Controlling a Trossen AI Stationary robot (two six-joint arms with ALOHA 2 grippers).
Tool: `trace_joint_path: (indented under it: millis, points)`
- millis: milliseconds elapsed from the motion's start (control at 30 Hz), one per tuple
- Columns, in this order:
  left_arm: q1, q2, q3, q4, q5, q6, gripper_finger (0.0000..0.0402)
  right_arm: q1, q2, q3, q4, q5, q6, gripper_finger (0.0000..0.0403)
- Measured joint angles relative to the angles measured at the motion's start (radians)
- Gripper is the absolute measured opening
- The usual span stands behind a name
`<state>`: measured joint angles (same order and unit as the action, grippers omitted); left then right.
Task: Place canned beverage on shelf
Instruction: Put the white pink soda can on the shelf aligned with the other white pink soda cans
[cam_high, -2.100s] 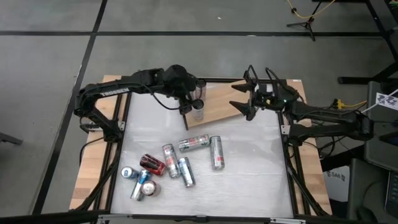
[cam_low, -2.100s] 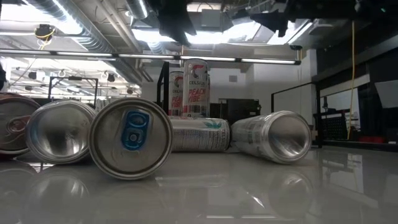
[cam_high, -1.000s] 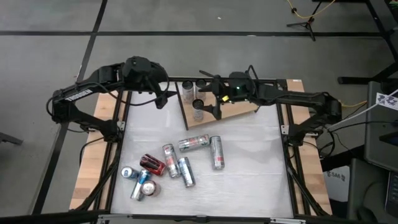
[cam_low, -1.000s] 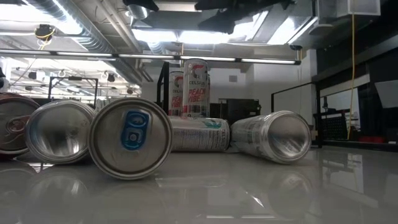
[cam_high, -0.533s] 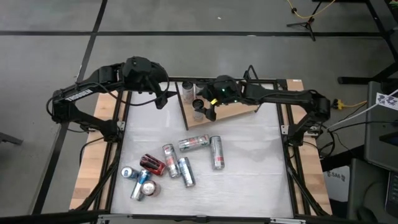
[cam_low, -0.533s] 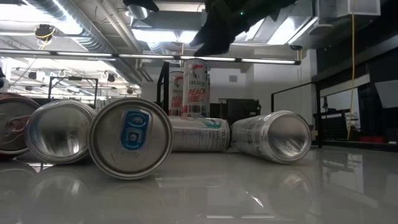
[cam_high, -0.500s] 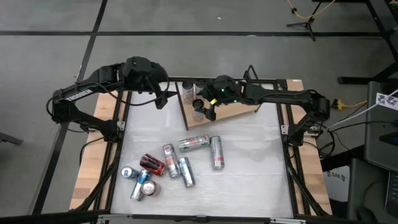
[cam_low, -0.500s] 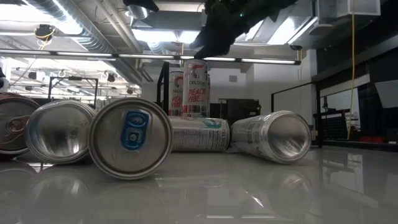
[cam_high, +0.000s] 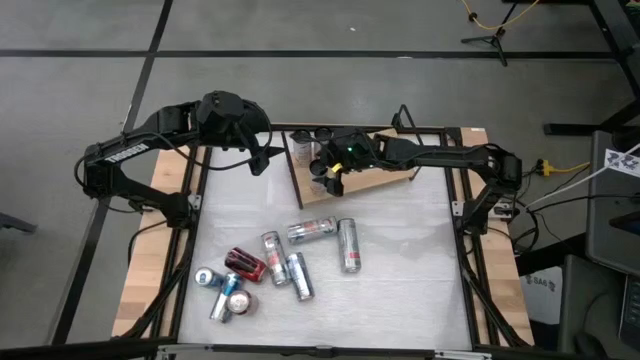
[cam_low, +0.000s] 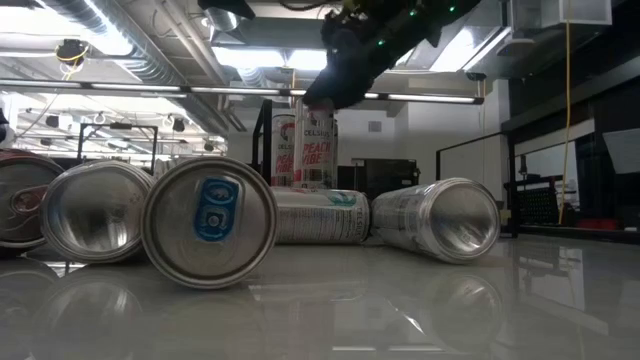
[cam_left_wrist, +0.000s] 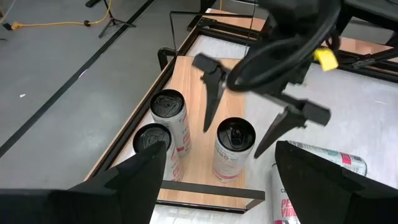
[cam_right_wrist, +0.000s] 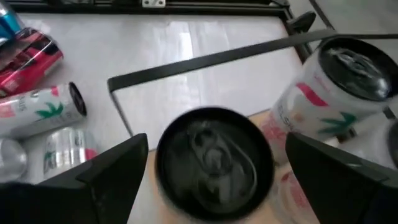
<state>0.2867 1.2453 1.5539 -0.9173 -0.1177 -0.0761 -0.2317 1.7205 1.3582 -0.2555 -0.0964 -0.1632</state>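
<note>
The shelf (cam_high: 375, 170), a light-brown board in a black wire frame, lies at the table's far side. Three cans stand upright on its left end: two side by side (cam_left_wrist: 163, 127) and one nearer can (cam_left_wrist: 233, 148). My right gripper (cam_high: 323, 172) is open and reaches down over the nearer can. Its two fingers (cam_left_wrist: 211, 93) stand on either side of the can's top (cam_right_wrist: 211, 155) with gaps showing. The low view shows it just above that can (cam_low: 315, 150). My left gripper (cam_high: 258, 160) is open and empty, in the air left of the shelf.
Several cans (cam_high: 285, 260) lie on their sides on the white table's near-left part, and fill the foreground of the low view (cam_low: 210, 222). The shelf's wire frame (cam_right_wrist: 205, 59) runs close beside the standing cans. The board's right part is bare.
My right gripper has moved toward the table's left along the shelf and come down over the nearer standing can, its fingers now either side of the can's top. The cans on the shelf have stayed in place.
</note>
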Motion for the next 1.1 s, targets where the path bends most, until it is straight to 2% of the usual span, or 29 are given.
trace_joint_path:
  millis: [167,533,733,867,1100]
  points:
    - [0.0,0.0,0.0,-0.01,0.0,0.0,0.0295,0.001,0.018,0.001,-0.006,0.007,0.0,0.036]
    - [0.0,0.0,0.0,-0.019,0.0,0.0,0.0295,0.001,0.018,0.0,-0.009,0.007,0.0,0.0243]
    - [0.0,0.0,0.0,-0.018,0.0,0.0,0.0295,-0.022,-0.02,-0.002,-0.069,0.004,-0.003,0.0241]
    - [0.0,0.0,0.0,-0.018,-0.001,0.0,0.0295,-0.068,-0.075,-0.002,-0.129,-0.006,-0.003,0.0255]
    - [0.0,0.0,0.0,-0.017,-0.024,0.001,0.0295,-0.167,-0.121,-0.002,-0.182,-0.082,-0.029,0.025]
